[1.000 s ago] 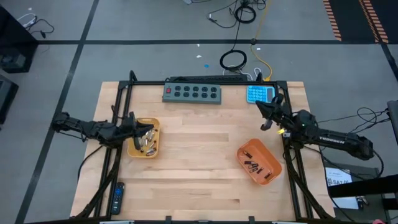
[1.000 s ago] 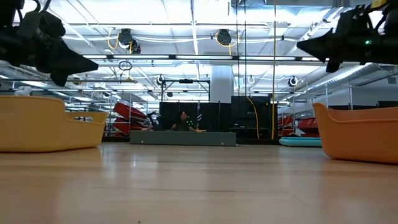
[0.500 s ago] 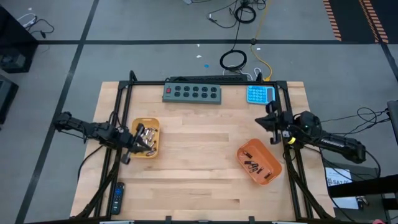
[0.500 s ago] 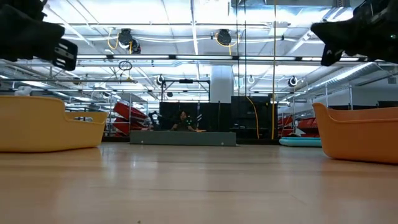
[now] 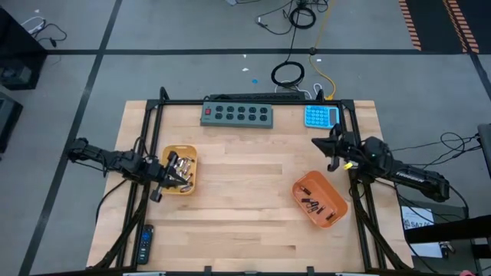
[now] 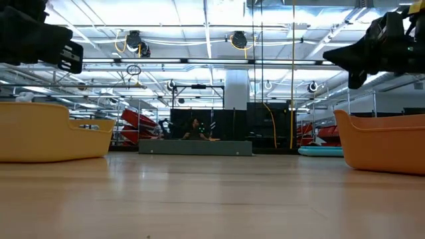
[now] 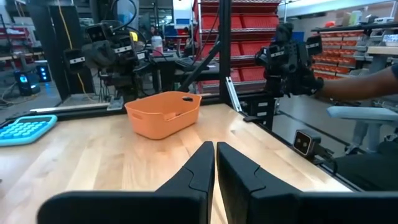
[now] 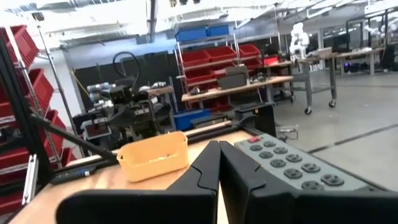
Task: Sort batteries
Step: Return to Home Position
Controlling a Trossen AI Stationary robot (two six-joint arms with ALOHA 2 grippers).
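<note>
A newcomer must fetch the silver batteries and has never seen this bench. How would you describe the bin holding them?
On the wooden table, look near the left edge: a yellow bin sits there, square to the table. Unlike the darker orange bin on the right, which lies askew and holds dark batteries, it holds shiny silver batteries.

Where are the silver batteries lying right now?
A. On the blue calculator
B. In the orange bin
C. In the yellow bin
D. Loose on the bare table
C: in the high view the silver batteries are heaped inside the yellow bin on the left of the table, while the orange bin on the right holds only dark batteries.
</note>
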